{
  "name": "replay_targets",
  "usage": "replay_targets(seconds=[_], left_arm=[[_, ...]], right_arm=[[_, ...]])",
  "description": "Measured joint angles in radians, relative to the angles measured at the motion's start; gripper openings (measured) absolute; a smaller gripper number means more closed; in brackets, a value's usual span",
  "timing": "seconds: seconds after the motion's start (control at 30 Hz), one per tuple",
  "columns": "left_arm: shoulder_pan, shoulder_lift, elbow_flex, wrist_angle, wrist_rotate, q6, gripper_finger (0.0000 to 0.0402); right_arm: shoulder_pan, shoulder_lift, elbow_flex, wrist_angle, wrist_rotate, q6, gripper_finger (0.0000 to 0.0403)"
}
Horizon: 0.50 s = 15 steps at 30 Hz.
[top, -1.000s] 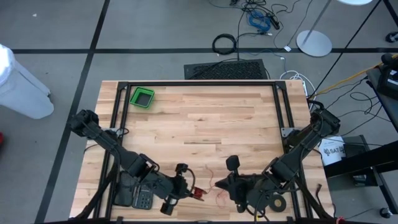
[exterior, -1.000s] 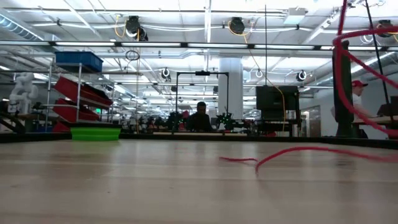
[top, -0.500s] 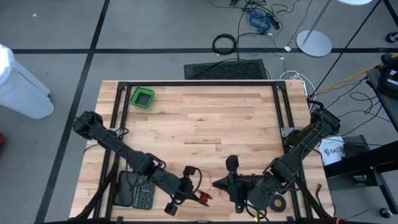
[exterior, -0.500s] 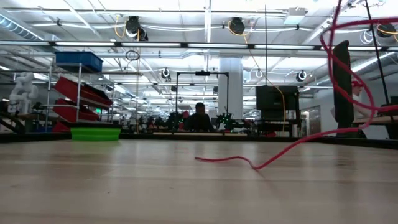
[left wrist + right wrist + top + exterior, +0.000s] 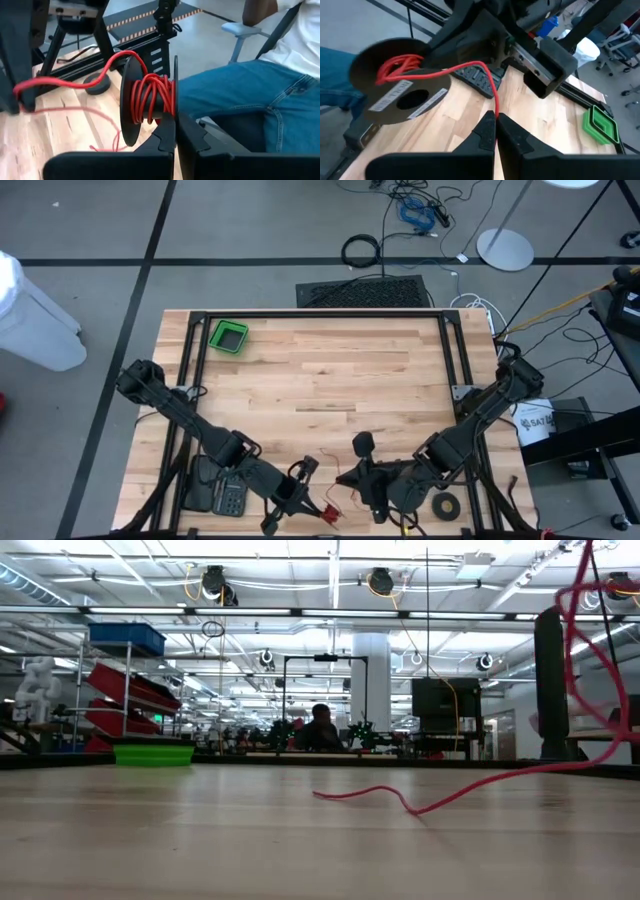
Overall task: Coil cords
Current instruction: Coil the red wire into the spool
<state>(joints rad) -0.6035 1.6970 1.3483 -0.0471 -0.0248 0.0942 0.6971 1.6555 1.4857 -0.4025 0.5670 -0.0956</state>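
A red cord (image 5: 150, 95) winds round a black spool (image 5: 131, 102); the bin (image 5: 228, 337) is green.

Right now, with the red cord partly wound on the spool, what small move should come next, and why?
Probably another winding turn. The left fingers are shut on the black spool, which already carries several red wraps. The right fingers are shut on the red cord just off the spool, and a loose tail still trails across the table. So the right arm should likely guide that strand round the spool.
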Motion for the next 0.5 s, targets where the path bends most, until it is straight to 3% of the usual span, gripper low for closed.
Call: replay_targets(seconds=[0.2, 0.5], left_arm=[[-0.001, 0.0, 0.0, 0.042, -0.003, 0.027, 0.0004], [-0.02, 0.0, 0.0, 0.059, -0.005, 0.081, 0.0004]], right_arm=[[-0.031, 0.03, 0.0, 0.029, -0.077, -0.017, 0.0], [-0.042, 0.03, 0.0, 0.025, -0.084, -0.024, 0.0]])
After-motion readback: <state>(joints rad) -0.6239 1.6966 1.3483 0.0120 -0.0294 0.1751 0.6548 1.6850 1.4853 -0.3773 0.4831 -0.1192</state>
